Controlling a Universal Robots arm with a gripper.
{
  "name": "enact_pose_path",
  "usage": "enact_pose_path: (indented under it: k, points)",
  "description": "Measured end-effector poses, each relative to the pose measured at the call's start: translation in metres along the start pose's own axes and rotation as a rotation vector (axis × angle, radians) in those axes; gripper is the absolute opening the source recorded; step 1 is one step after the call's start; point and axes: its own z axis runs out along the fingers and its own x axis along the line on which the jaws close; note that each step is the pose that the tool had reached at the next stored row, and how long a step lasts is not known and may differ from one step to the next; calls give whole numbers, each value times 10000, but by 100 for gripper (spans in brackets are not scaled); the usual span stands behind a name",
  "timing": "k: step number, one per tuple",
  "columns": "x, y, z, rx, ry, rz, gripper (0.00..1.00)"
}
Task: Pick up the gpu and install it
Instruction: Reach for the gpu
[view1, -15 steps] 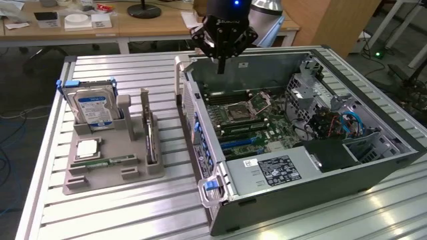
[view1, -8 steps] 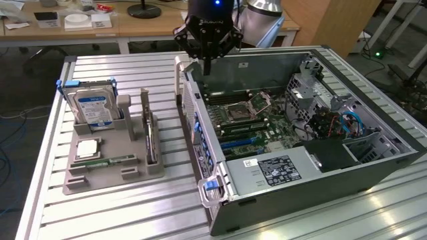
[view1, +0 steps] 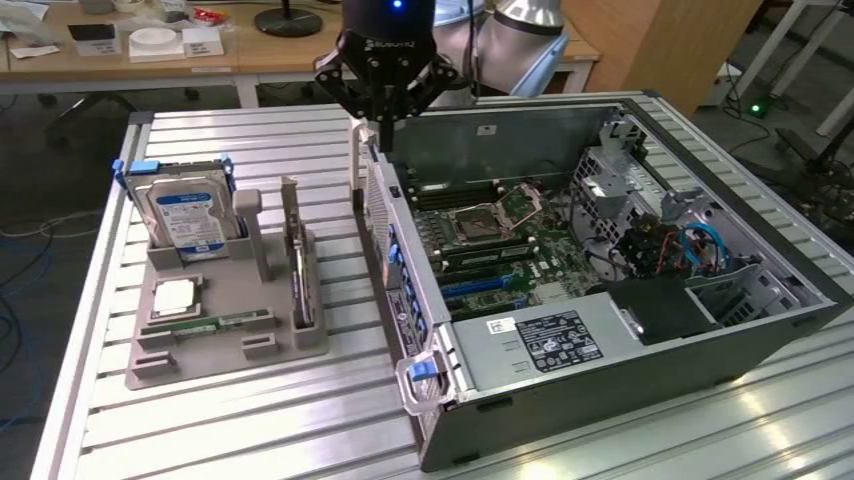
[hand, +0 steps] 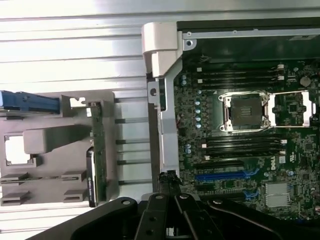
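My jaws are pressed together with nothing in them, poised over the left-hand wall (exterior view) of the open computer case (view1: 641, 350). The gpu (view1: 302, 285) stands on edge in the grey holder (view1: 200, 360) on the slatted surface (view1: 200, 430), apart from my jaws.

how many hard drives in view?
1: the hard drive stands upright at the far end of the gray fixture, exterior view's left. The case bays may hide others.
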Motion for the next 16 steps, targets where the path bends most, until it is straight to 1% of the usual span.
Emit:
enact_pose_path:
  k: [16]
  points:
    - [579, -43, -15, 0, 0, 0, 11]
